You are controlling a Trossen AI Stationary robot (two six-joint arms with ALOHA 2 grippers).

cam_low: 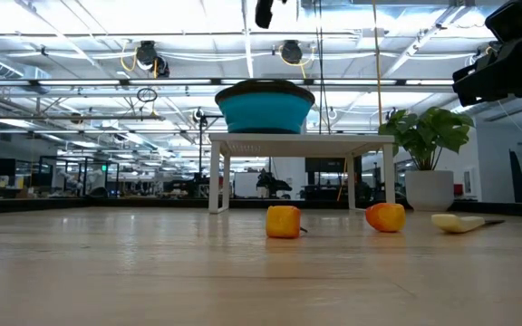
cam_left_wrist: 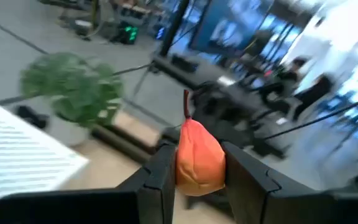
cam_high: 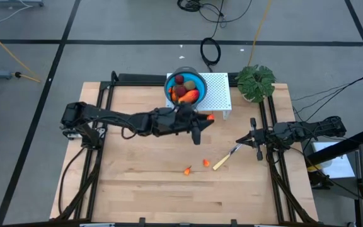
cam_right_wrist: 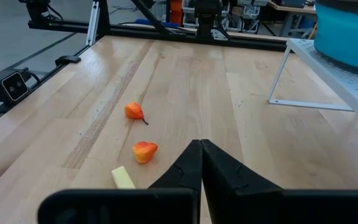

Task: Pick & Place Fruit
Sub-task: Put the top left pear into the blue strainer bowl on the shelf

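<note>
A blue bowl (cam_high: 184, 88) holding a few toy fruits stands on a white perforated stand (cam_high: 218, 94) at the table's far middle. My left gripper (cam_high: 207, 121) reaches in level from the left, just in front of the stand, shut on a small orange fruit piece (cam_left_wrist: 199, 158) with a red stalk. Two more orange bits (cam_high: 188, 169) (cam_high: 206, 162) lie on the wood near the middle; the low view shows them too (cam_low: 284, 221) (cam_low: 385, 217). At the right edge my right gripper (cam_right_wrist: 201, 155) waits shut, touching nothing. My left gripper pinches the orange piece by its two sides (cam_left_wrist: 180, 163) between its two fingers (cam_left_wrist: 160, 174). The fingers come level from the table's left. The piece is lifted clear of the table, and its stalk (cam_left_wrist: 186, 102) sticks out beyond the fingers.
A yellow-handled knife (cam_high: 224, 161) lies right of the orange bits, near my right gripper. A green potted plant (cam_high: 256, 82) stands at the far right beside the stand. Black frame rails (cam_high: 99, 113) run along the table's left and right sides.
</note>
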